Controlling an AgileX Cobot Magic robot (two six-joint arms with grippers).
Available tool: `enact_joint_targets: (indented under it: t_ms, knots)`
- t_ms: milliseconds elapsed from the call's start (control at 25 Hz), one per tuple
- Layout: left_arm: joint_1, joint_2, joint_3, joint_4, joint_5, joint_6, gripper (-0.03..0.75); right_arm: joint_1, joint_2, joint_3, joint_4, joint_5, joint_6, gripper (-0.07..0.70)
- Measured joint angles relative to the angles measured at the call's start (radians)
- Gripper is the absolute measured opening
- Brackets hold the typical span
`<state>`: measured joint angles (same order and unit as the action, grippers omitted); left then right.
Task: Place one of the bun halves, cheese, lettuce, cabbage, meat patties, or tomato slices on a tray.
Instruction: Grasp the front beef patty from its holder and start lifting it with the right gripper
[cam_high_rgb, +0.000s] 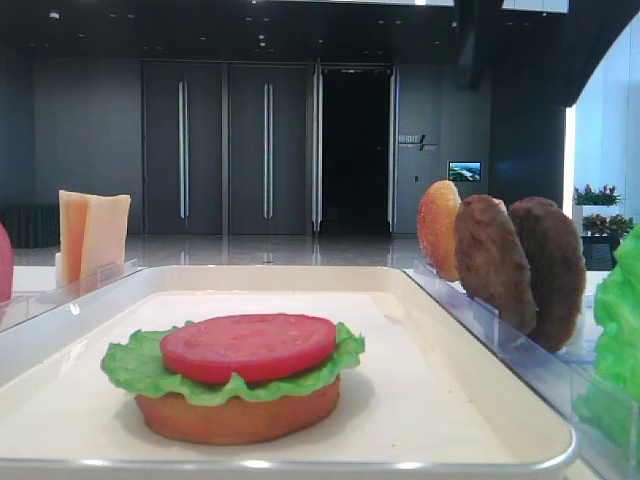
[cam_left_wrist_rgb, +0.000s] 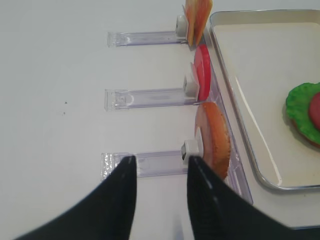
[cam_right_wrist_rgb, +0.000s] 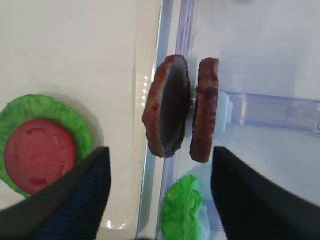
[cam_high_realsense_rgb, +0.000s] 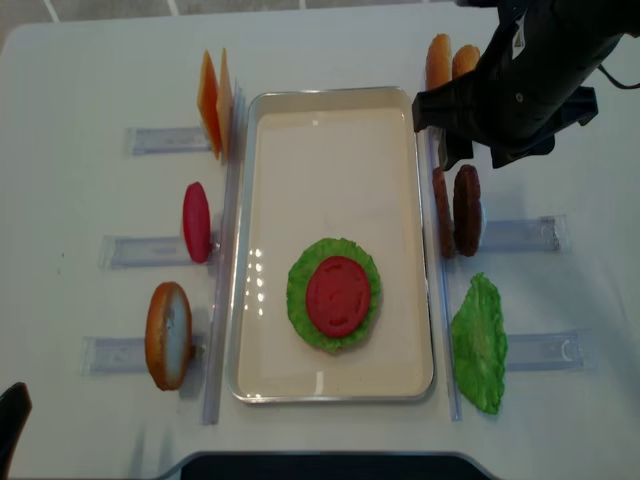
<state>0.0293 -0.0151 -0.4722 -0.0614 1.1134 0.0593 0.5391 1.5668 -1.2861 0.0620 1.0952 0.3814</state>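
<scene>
Table (cam_high_realsense_rgb: 80, 60), white, carries everything. Tray (cam_high_realsense_rgb: 330, 120) sits at centre, long axis running 12 to 6 in the overhead view; toward its 6 o'clock end a stack: bun half (cam_high_rgb: 238, 418) at the bottom, mostly hidden from above, lettuce (cam_high_realsense_rgb: 300, 300) over it, tomato slice (cam_high_realsense_rgb: 338, 295) on top. Right arm (cam_high_realsense_rgb: 530, 80) hangs over the tray's 2 o'clock corner and hides its own gripper from above; it also covers part of the two bun halves (cam_high_realsense_rgb: 450, 58) standing there. In the right wrist view the right gripper (cam_right_wrist_rgb: 160, 175) is spread wide, one finger (cam_right_wrist_rgb: 75, 195) over the tray, the other beyond the rack, holding nothing; between and ahead of them the two meat patties (cam_right_wrist_rgb: 166, 107) stand on edge, close together, in a clear rack (cam_high_realsense_rgb: 520, 232) at the tray's 3 o'clock side. A second lettuce leaf (cam_high_realsense_rgb: 480, 345) stands at 4 o'clock. At 9 o'clock: cheese (cam_high_realsense_rgb: 215, 100), a red slice (cam_high_realsense_rgb: 196, 222), another bun (cam_high_realsense_rgb: 168, 335), each on edge in its own rack. Left gripper (cam_left_wrist_rgb: 159, 172), fingers drawn narrow, nothing held, hovers off to the near left, clear of the rack and that bun; overhead only a dark corner of it shows, cut off at 7 o'clock.
</scene>
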Motion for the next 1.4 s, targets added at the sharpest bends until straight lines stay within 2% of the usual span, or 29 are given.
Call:
enact_joint_targets:
  t_ms: [280, 960, 1400]
  knots:
    - [0.0, 0.0, 0.0, -0.001, 0.0, 0.0, 0.265, 0.0, 0.089, 0.0, -0.007, -0.011, 0.0, 0.449]
    - [0.0, 0.0, 0.0, -0.001, 0.0, 0.0, 0.265, 0.013, 0.104, 0.0, 0.013, -0.109, -0.003, 0.449]
    - [0.0, 0.0, 0.0, -0.001, 0.0, 0.0, 0.265, 0.021, 0.165, 0.0, 0.021, -0.091, -0.013, 0.429]
